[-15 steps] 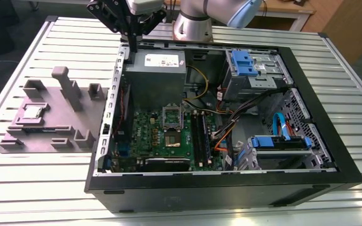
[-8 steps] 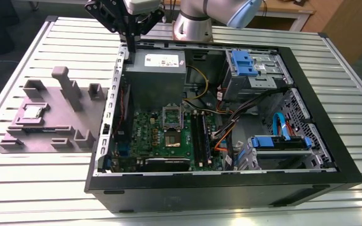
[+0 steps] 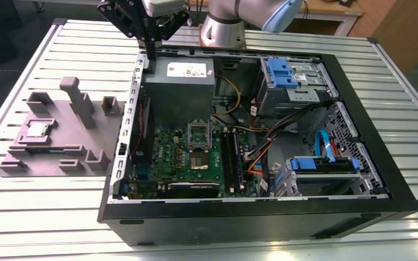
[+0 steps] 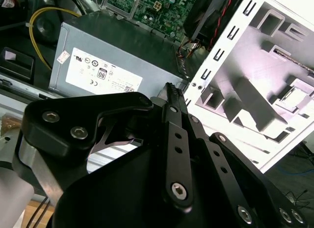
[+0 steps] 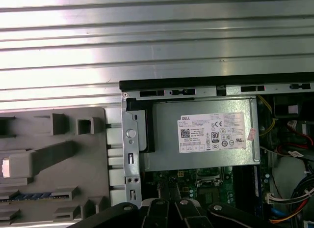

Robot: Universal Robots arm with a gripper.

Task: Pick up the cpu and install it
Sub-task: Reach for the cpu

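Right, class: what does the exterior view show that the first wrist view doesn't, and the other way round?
Exterior view: the cpu whole, lying in the grey tray beside the computer case; the blue drive bays; the arm's base.
First wrist view: the slots along the case's back rim. A pale piece at the tray's cut-off edge may be the cpu; I cannot tell.
Both: the power supply, the motherboard, the ribbed table, and the jaws, closed with nothing between them.
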